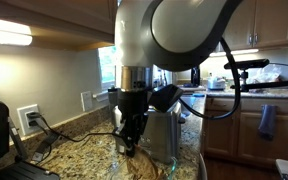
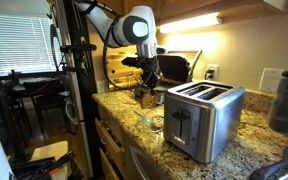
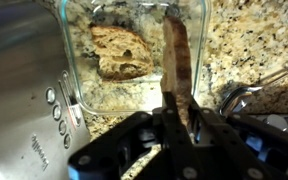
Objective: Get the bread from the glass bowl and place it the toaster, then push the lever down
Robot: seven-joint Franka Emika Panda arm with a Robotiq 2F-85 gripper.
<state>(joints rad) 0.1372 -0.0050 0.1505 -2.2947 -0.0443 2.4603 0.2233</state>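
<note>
Hand [image 3: 176,102] pinching upright bread slice [image 3: 176,55] over glass bowl [image 3: 84,88]; second slice [image 3: 119,50] lying inside.

- Only the brand name Breville is showing clearly enough to read in any view.
- This name is sitting on the toaster [image 3: 24,90] beside its buttons [image 3: 56,112] in the wrist view.

Speckled granite counter [image 2: 234,150], seen in an exterior view: toaster [image 2: 204,118] at near edge, glass bowl [image 2: 151,121] just beside it on left. Black appliance [image 2: 176,68] far back by wall. Dark bottle [image 2: 287,98] at right.
</note>
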